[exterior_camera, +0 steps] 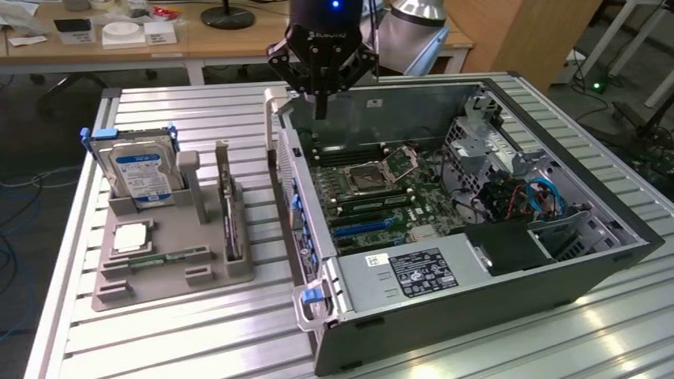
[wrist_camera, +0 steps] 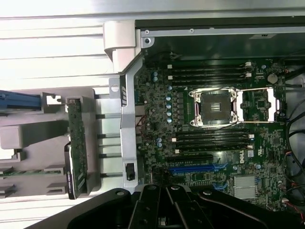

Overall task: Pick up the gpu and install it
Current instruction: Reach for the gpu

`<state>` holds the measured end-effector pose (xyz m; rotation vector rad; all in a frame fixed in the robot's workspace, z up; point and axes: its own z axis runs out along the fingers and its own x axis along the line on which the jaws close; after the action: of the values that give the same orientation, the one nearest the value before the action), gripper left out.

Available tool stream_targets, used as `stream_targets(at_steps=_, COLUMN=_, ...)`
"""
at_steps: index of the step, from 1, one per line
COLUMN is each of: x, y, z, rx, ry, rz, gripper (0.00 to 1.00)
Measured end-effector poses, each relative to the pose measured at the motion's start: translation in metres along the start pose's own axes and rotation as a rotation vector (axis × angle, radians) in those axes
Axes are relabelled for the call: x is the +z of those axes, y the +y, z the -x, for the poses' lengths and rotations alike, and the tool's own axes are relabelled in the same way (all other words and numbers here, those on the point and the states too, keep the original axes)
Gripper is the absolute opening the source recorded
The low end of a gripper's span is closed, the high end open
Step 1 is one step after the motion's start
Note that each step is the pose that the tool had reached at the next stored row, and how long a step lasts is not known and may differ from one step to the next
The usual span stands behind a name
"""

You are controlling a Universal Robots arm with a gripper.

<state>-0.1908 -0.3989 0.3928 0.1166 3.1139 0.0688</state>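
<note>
Hovering over: motherboard; my gripper (exterior_camera: 319, 113) closed, empty.
gpu (exterior_camera: 226, 205): upright in grey holder (exterior_camera: 169, 272), well apart.
Grip: I'd straddle its top edge squarely.

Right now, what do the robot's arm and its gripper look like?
The gripper is black, with angular linked bars narrowing towards the tip and small pale lettering across its body. A blue light glows just above it. The arm behind is silver-grey and rounded.
</note>
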Motion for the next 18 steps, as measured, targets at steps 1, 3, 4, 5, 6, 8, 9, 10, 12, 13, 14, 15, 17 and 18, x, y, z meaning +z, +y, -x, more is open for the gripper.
stream_targets(at_steps=1, x=0.0000, y=-0.0001, z=-0.001, rx=0.000, ry=0.0000, rz=0.0000, gripper=0.10)
stream_targets(at_steps=3, x=0.0000, y=-0.0002, z=-0.003, rx=0.000, ry=0.0000, rz=0.0000, gripper=0.10)
stream_targets(at_steps=4, x=0.0000, y=-0.0003, z=-0.004, rx=0.000, ry=-0.0001, rz=0.0000, gripper=0.10)
stream_targets(at_steps=5, x=0.0000, y=-0.0003, z=-0.005, rx=0.000, ry=0.0000, rz=0.0001, gripper=0.10)
stream_targets(at_steps=6, x=0.0000, y=-0.0004, z=-0.006, rx=0.000, ry=-0.0001, rz=0.0001, gripper=0.10)
stream_targets(at_steps=8, x=0.0000, y=-0.0006, z=-0.008, rx=0.000, ry=0.0000, rz=0.0001, gripper=0.10)
stream_targets(at_steps=9, x=-0.0001, y=-0.0006, z=-0.008, rx=0.000, ry=0.0000, rz=0.0000, gripper=0.10)
stream_targets(at_steps=10, x=-0.0001, y=-0.0007, z=-0.009, rx=0.000, ry=0.0001, rz=0.0000, gripper=0.10)
stream_targets(at_steps=12, x=-0.0001, y=-0.0008, z=-0.011, rx=0.000, ry=0.0001, rz=0.0000, gripper=0.10)
stream_targets(at_steps=13, x=-0.0001, y=-0.0009, z=-0.012, rx=0.000, ry=0.0001, rz=0.0000, gripper=0.10)
stream_targets(at_steps=14, x=-0.0001, y=-0.0009, z=-0.012, rx=0.000, ry=0.0002, rz=0.0000, gripper=0.10)
stream_targets(at_steps=15, x=-0.0001, y=-0.0010, z=-0.013, rx=0.000, ry=0.0001, rz=0.0000, gripper=0.10)
stream_targets(at_steps=17, x=-0.0001, y=-0.0011, z=-0.015, rx=0.000, ry=0.0002, rz=0.0000, gripper=0.10)
stream_targets(at_steps=18, x=-0.0001, y=-0.0012, z=-0.016, rx=0.000, ry=0.0002, rz=0.0000, gripper=0.10)
